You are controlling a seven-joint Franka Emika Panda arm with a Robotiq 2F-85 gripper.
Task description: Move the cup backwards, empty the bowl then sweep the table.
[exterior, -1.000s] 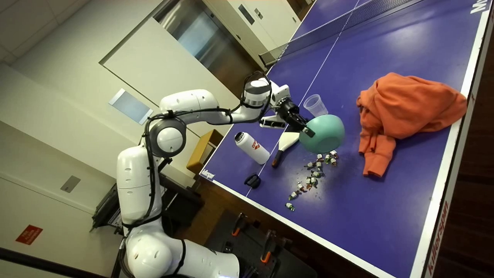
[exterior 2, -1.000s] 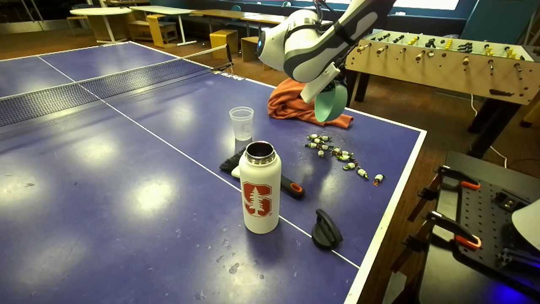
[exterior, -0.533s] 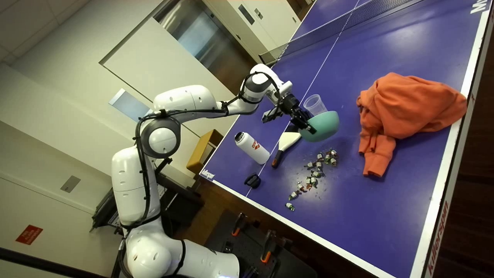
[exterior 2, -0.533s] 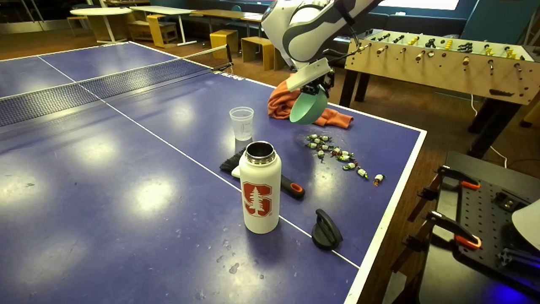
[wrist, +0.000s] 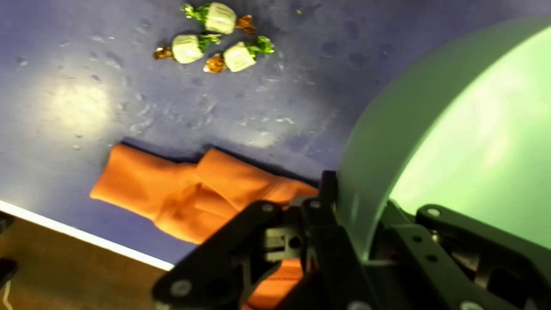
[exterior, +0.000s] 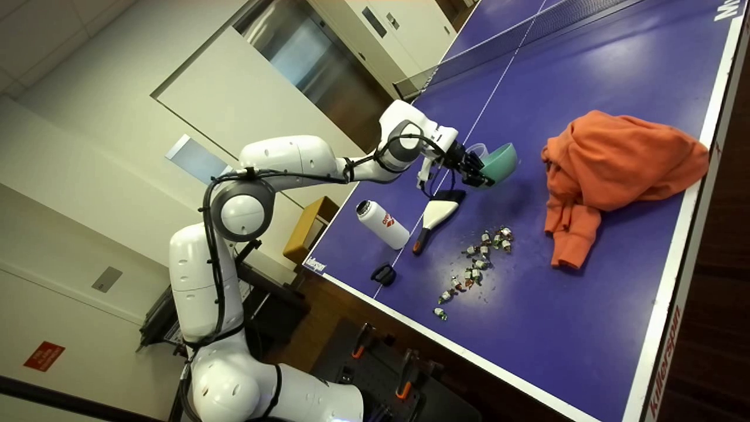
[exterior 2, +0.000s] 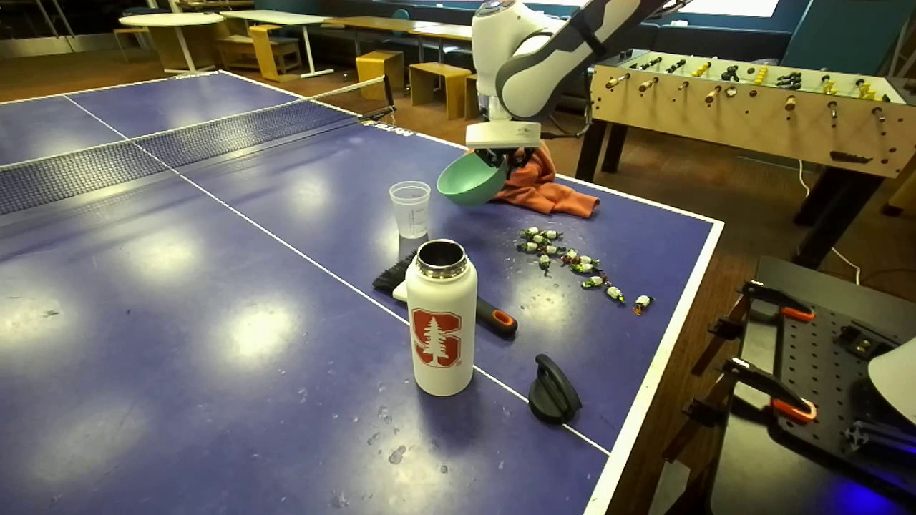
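Note:
The teal-green bowl [exterior: 501, 163] [exterior 2: 469, 184] [wrist: 486, 142] is held up over the table [exterior 2: 215, 429], tilted, with its mouth facing up and away from the arm. My gripper [exterior: 484, 180] [wrist: 359, 202] is shut on its rim, one finger outside the wall and one inside. Nothing shows in the part of the inside that the wrist view takes in. The cup [exterior 2: 410, 211], clear whitish plastic, stands upright on the table close to the bowl. In an exterior view the bowl and gripper cover much of the cup [exterior: 477, 150].
Several wrapped candies [exterior: 480, 264] [wrist: 221, 18] lie scattered on the table. A brush [exterior: 436, 214] lies near the white bottle [exterior 2: 444, 329] and its black lid [exterior 2: 554, 393]. Orange cloth [exterior: 621, 158] [wrist: 206, 189] lies near the table's edge. A net [exterior 2: 236, 150] crosses the table.
The bowl has swung from mouth sideways to a more upright tilt and moved towards the cup, away from the candies. The candies and cup have stayed put; the grip has held.

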